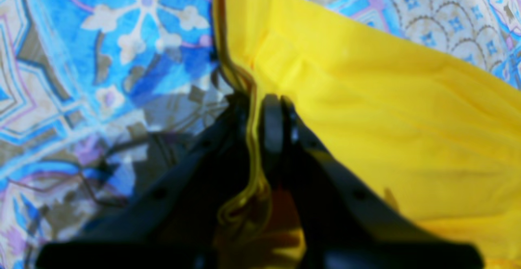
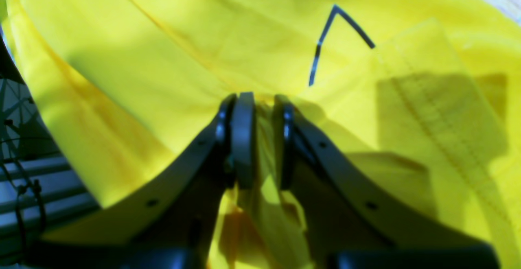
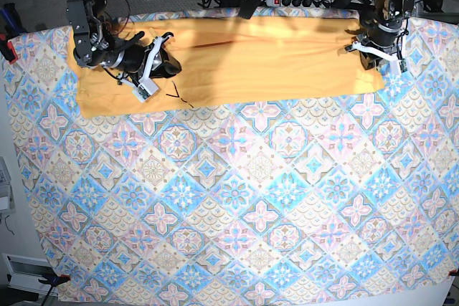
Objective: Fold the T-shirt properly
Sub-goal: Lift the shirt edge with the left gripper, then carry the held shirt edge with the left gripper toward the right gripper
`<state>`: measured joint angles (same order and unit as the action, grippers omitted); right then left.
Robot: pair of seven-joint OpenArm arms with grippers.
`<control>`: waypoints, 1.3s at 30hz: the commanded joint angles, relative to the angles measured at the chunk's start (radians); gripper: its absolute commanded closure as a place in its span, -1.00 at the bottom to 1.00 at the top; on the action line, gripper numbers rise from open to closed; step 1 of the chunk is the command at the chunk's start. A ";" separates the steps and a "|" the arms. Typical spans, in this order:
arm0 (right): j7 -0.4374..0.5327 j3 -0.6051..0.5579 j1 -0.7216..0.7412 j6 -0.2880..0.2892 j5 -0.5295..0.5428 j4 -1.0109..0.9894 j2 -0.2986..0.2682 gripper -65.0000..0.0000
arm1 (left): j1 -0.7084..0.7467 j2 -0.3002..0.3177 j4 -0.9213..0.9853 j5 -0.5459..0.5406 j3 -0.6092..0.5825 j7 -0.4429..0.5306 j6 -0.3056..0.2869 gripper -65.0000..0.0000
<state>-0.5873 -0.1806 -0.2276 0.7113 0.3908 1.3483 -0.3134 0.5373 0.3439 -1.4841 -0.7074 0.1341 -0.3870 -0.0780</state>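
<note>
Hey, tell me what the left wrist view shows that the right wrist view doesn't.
Only the left wrist view: the left gripper pinching a thin folded edge of the T-shirt, with the patterned tablecloth wide open beside it. Only the right wrist view: the right gripper clamped on bunched cloth, the shirt's dark print and a stitched hem. Both: dark jaws closed on yellow fabric.

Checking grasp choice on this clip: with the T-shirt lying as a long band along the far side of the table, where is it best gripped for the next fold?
Probably at its two short ends, coming from outside. The T-shirt lies as a long flat band on the tablecloth, so end grips keep it taut. The left gripper already pinches an edge; the right gripper pinches bunched cloth.
</note>
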 commanded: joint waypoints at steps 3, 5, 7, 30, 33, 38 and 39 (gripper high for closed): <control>-0.027 0.002 0.000 -0.013 -0.031 0.003 -0.007 0.73 | 0.045 0.001 -0.120 -0.005 -0.003 -0.008 -0.018 1.00; -0.027 -0.001 0.000 -0.013 -0.031 0.003 -0.007 0.73 | 0.060 -0.013 -0.183 -0.005 -0.003 -0.008 -0.018 1.00; -0.027 -0.003 0.000 -0.013 -0.031 0.003 -0.005 0.73 | 0.065 -0.021 -0.240 -0.004 -0.003 -0.008 -0.018 1.00; -0.027 0.005 0.000 -0.013 -0.031 0.006 -0.010 0.73 | -0.076 -0.168 -0.364 0.005 -0.420 -0.008 -0.010 1.00; -0.027 0.006 0.000 -0.013 -0.031 0.013 -0.010 0.73 | -0.079 -0.174 -0.324 -0.001 -0.422 -0.008 -0.010 1.00; -0.027 0.006 0.000 -0.013 -0.031 0.021 -0.011 0.73 | -0.084 -0.174 -0.289 -0.002 -0.436 -0.008 -0.010 1.00; -0.027 0.006 0.000 -0.013 -0.031 0.021 -0.011 0.73 | -0.095 -0.174 -0.287 -0.002 -0.439 -0.008 -0.010 1.00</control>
<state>-0.5907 -0.1776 -0.2298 0.7086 0.3824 1.3624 -0.3134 0.4530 0.1734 -1.7535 -0.7013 -0.3031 -0.4160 -0.0719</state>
